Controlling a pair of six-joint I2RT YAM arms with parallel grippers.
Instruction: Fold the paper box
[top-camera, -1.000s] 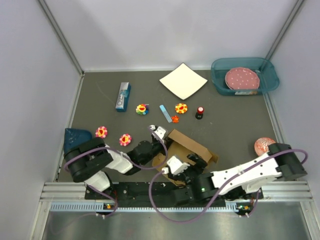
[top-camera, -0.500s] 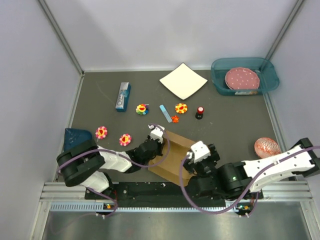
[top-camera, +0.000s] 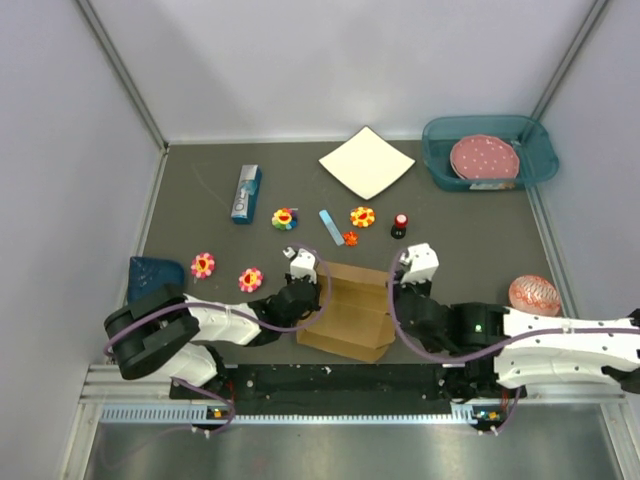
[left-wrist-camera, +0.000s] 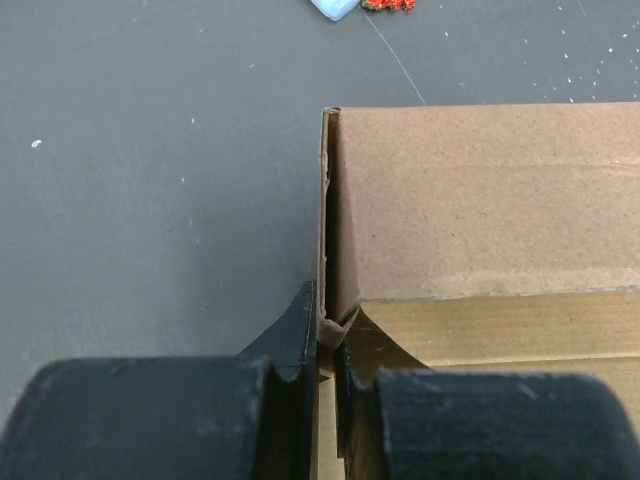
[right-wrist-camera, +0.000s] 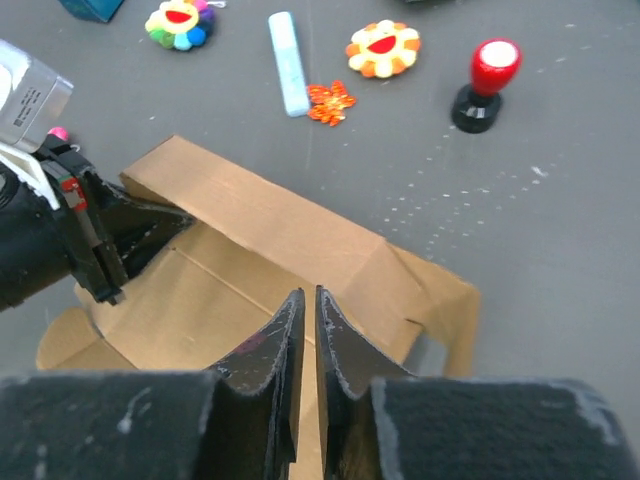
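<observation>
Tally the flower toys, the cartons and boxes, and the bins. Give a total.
Flower toys: 5, one of them small and orange
Boxes: 2, the paper box and the blue carton
Teal bin: 1
Total: 8

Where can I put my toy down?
Bare grey tabletop lies left of the white square sheet, behind the small blue carton. More between the red stamp and the teal plastic bin. Crowded: around the colourful flower toys and the brown cardboard box.
</observation>
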